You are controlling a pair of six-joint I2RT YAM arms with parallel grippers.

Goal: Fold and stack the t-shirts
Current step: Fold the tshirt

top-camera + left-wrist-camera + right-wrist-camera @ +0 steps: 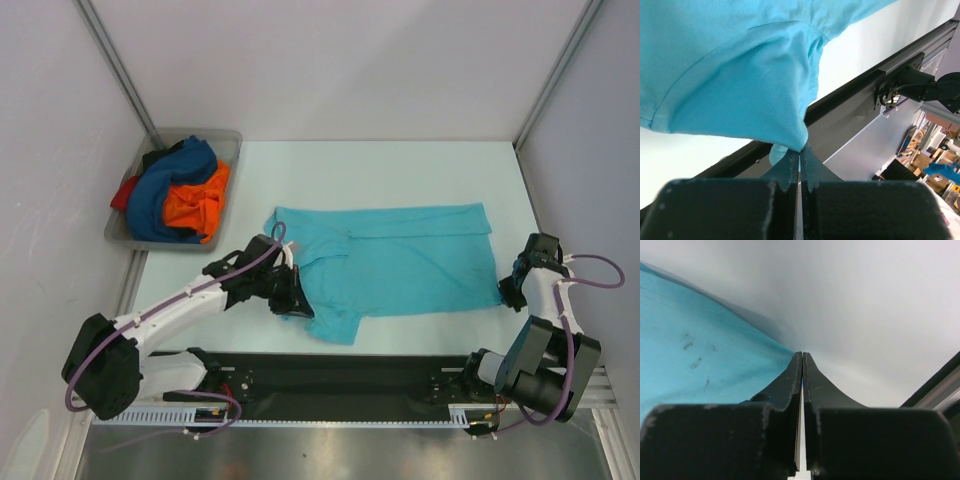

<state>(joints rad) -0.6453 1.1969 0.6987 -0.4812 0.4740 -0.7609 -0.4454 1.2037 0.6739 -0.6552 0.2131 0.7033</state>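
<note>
A turquoise t-shirt (400, 260) lies spread across the middle of the table. My left gripper (297, 300) is shut on its near-left sleeve. In the left wrist view the cloth (740, 75) hangs up from the pinched tips (801, 152), lifted off the table. My right gripper (512, 293) sits at the shirt's near-right corner with its jaws shut. In the right wrist view the shirt's edge (690, 355) runs right into the closed tips (802, 354). More t-shirts, dark blue (165, 195), orange (200, 205) and red (125, 193), lie heaped at the back left.
The heap lies in a grey plastic tray (225, 140) in the back-left corner. White walls close in the table on the left, back and right. A black rail (330, 385) runs along the near edge between the arm bases.
</note>
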